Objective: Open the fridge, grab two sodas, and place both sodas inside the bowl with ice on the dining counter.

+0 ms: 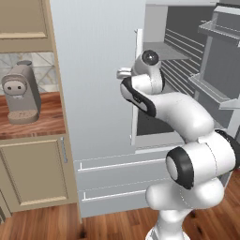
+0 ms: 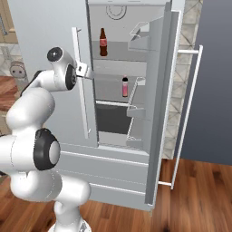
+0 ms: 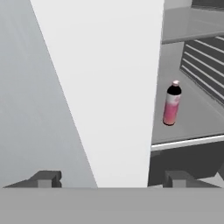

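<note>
The fridge (image 1: 93,70) stands with its right door (image 2: 161,113) swung open and its left door (image 2: 45,27) closed. One soda (image 2: 103,42), dark brown with a red label, stands upright on the upper shelf. A second bottle (image 2: 125,86) (image 3: 172,104), with a dark neck and a pink body, stands on the middle shelf. My gripper (image 2: 84,70) (image 1: 124,72) (image 3: 109,181) is open at the left door's inner edge, around its long handle (image 2: 74,81) and holding nothing. That door's white handle (image 3: 109,87) runs up between the fingertips in the hand view. The bowl with ice and the dining counter are out of view.
A grey coffee machine (image 1: 21,93) sits on a wood counter over beige cabinets (image 1: 35,173), left of the fridge. The open door's bins (image 1: 220,70) jut out on the right. Two fridge drawers (image 1: 117,178) lie below. A dark panel (image 2: 213,90) stands far right.
</note>
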